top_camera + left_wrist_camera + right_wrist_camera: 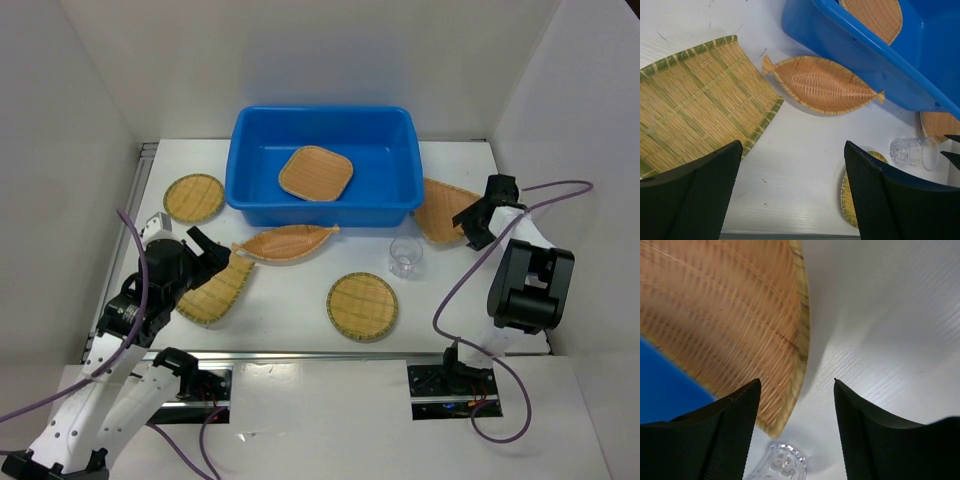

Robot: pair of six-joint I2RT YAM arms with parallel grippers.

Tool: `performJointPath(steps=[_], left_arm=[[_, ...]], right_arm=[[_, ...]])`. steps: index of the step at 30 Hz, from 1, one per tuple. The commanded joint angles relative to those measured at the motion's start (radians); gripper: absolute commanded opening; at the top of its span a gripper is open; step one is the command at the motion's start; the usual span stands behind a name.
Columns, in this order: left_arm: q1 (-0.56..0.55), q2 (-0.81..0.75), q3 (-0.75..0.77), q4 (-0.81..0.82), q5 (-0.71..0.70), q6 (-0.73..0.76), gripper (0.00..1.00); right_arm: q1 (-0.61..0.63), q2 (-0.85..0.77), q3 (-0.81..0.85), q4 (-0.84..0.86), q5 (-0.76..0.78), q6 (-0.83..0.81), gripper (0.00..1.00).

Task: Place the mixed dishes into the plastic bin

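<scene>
Left claw [205,250] released, arm crouched over green-edged tray [215,290] at desk's [290,295] 8 o'clock; right claw [470,226] released, angled down at tan tray [438,205] at 3 o'clock, beside blue bin [240,165] holding 1 square tray [316,172].

Blue bin [385,160], square tray [315,173] flat inside

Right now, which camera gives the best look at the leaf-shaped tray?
The left wrist view: the leaf-shaped tray lies whole and close, its weave clear, beside the blue bin. The top external view shows the tray whole but small. The right wrist view does not show it.
</scene>
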Motion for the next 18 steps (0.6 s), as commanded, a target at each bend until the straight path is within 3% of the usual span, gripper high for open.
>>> performJointPath(steps=[1, 11, 15, 18], left_arm=[[-0.011, 0.001, 0.038, 0.039, -0.048, 0.074, 0.9], [-0.022, 0.001, 0.018, 0.067, -0.05, 0.096, 0.9], [-0.022, 0.001, 0.018, 0.076, -0.041, 0.096, 0.9], [-0.022, 0.001, 0.018, 0.076, -0.041, 0.096, 0.9]], right_arm=[[0.006, 0.026, -0.039, 0.096, -0.043, 0.053, 0.64], [0.006, 0.1, -0.112, 0.249, -0.079, 0.075, 0.44], [0.006, 0.11, -0.144, 0.297, -0.079, 0.093, 0.41], [0.006, 0.12, -0.172, 0.348, -0.088, 0.105, 0.25]])
